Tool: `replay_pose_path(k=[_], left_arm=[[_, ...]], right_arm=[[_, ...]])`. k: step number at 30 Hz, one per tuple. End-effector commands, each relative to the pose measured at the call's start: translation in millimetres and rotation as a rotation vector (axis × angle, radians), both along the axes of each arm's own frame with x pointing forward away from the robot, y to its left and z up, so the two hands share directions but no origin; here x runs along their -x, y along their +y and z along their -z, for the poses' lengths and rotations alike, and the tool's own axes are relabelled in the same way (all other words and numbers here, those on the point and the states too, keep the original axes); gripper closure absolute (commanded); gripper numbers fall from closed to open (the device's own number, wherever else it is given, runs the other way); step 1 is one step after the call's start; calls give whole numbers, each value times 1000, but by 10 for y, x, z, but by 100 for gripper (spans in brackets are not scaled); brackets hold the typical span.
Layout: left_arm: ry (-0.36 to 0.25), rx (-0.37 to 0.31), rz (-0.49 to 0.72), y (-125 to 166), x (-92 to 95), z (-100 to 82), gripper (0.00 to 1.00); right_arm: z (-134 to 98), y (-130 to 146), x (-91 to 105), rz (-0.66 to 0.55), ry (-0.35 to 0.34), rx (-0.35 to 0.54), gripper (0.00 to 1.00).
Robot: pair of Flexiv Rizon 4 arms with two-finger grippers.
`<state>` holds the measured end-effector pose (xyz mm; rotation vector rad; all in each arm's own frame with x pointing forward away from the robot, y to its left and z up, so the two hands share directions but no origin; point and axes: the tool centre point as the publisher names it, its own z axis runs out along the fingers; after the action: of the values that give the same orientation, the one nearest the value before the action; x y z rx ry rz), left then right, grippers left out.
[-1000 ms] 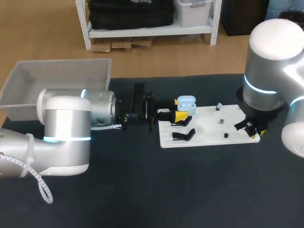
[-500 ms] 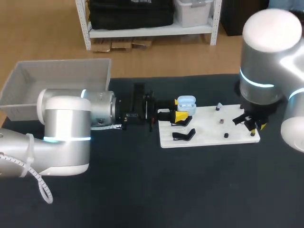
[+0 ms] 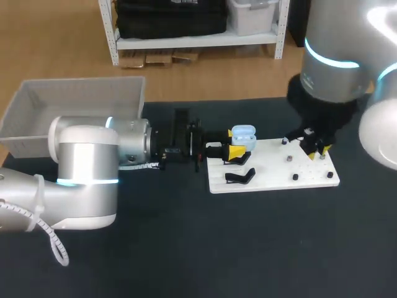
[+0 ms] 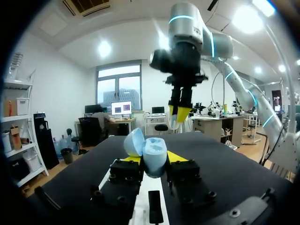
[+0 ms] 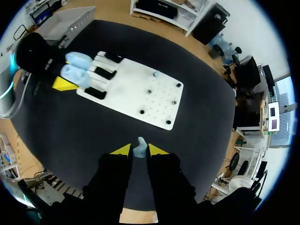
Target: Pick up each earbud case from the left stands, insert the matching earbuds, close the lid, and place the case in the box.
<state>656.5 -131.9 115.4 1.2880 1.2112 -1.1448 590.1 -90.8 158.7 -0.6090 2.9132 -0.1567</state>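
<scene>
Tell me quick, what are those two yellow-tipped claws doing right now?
Left gripper: closed on the open light blue earbud case.
Right gripper: closed on a small light blue earbud.

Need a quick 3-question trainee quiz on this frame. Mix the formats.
1. True or false: the case has its lid shut.
2. What does the right end effector hold? A) nothing B) an earbud C) a stand
3. Fill in: the ___ end effector grips the case.

Key:
1. False, the lid is open.
2. B
3. The left end effector.
</scene>
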Motion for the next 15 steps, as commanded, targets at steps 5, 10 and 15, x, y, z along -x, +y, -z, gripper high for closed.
replay_pose_path(k=[5, 10, 15], left_arm=[[-3, 5, -3, 0, 4, 13, 100], [-3, 5, -3, 0, 4, 13, 100], [-3, 5, -3, 0, 4, 13, 100]], right_arm=[[-211, 432, 27, -24, 32, 14, 100], [-218, 457, 32, -26, 31, 9, 100], [-218, 457, 32, -26, 31, 9, 100]])
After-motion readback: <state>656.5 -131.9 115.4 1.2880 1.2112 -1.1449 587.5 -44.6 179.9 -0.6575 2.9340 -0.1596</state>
